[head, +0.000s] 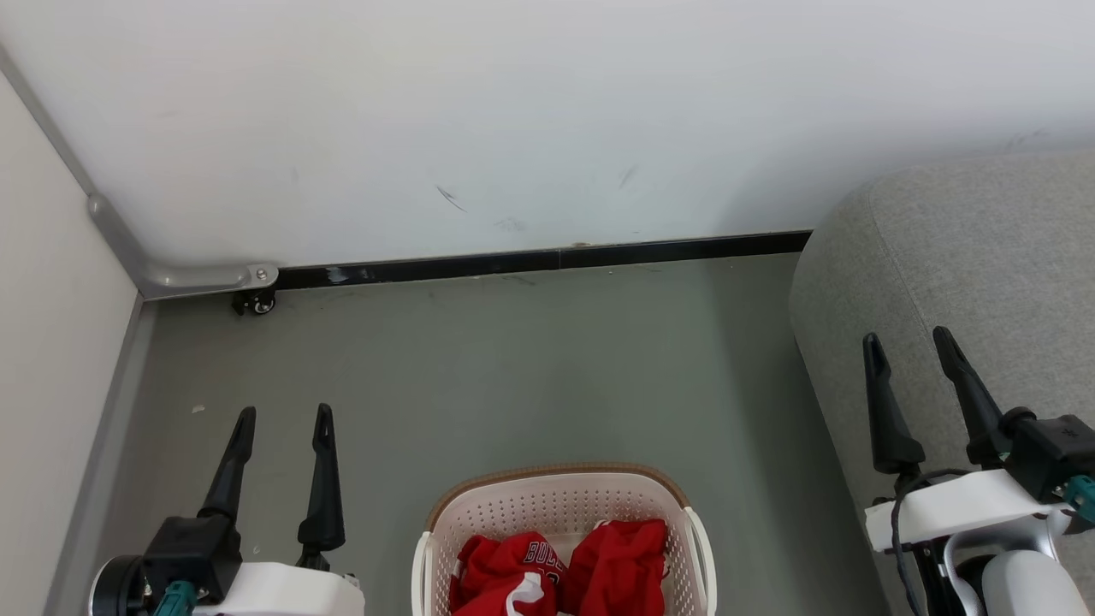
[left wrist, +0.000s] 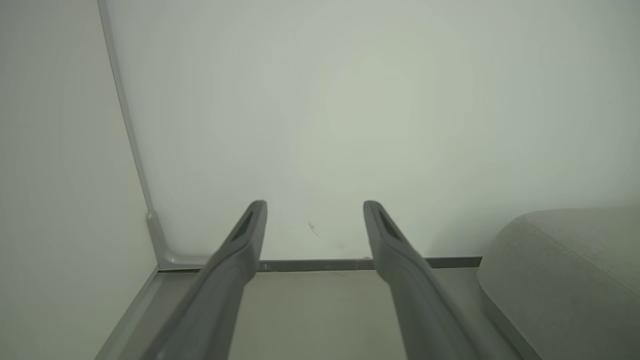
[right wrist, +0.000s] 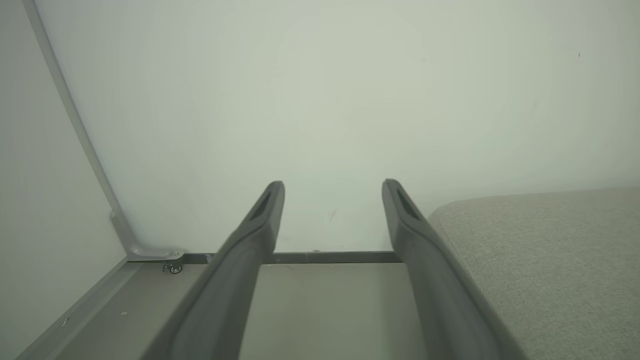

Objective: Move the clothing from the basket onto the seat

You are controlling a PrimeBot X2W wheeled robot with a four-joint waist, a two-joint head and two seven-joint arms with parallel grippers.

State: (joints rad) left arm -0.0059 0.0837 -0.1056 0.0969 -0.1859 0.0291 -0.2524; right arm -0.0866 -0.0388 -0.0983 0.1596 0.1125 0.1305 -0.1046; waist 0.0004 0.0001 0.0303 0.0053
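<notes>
Head view is showing you the clothing [head: 616, 556] lying inside the basket [head: 556, 472], the seat [head: 967, 257] standing to the basket's right. Your left end effector [head: 286, 411] is hovering left of the basket, your right end effector [head: 906, 335] right of it, both spread wide, holding nothing.

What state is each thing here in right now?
Clothing: red, crumpled, not yet moved.
Basket: upright on the floor, loaded.
Seat: bare where visible.
Left gripper: open, empty.
Right gripper: open, empty.
</notes>
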